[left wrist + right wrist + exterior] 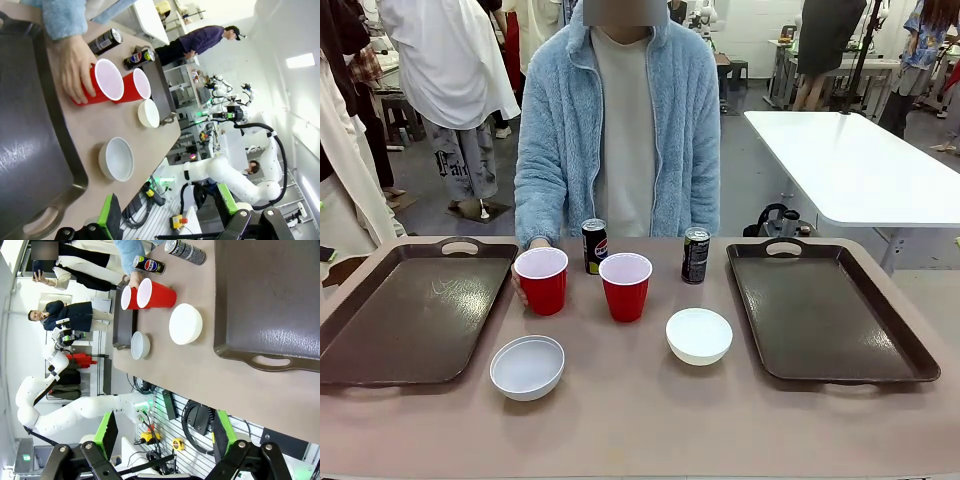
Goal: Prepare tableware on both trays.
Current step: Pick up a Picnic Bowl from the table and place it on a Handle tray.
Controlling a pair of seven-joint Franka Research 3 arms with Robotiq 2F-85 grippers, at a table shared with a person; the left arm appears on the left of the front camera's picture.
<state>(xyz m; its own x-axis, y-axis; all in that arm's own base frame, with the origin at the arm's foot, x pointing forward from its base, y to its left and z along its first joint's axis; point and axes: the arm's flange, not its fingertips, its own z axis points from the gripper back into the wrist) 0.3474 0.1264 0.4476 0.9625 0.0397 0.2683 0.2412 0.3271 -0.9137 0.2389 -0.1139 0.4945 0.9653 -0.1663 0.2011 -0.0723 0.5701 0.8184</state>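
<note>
Front view sets the tableware on the table [640,430] between the left tray [380,330] and the right tray [840,330], whose long axes run near to far. The left cup [541,282], right cup [625,288], Pepsi can [594,246] and second can [696,255] stand upright, axes vertical. The left bowl [527,367] and right bowl [699,335] open upward. A person's hand [75,65] grips the left cup. Our left gripper [167,196] and right gripper [165,417] hang with fingers apart. We judge it best to pinch each near bowl's rim from above, clear of that hand.
</note>
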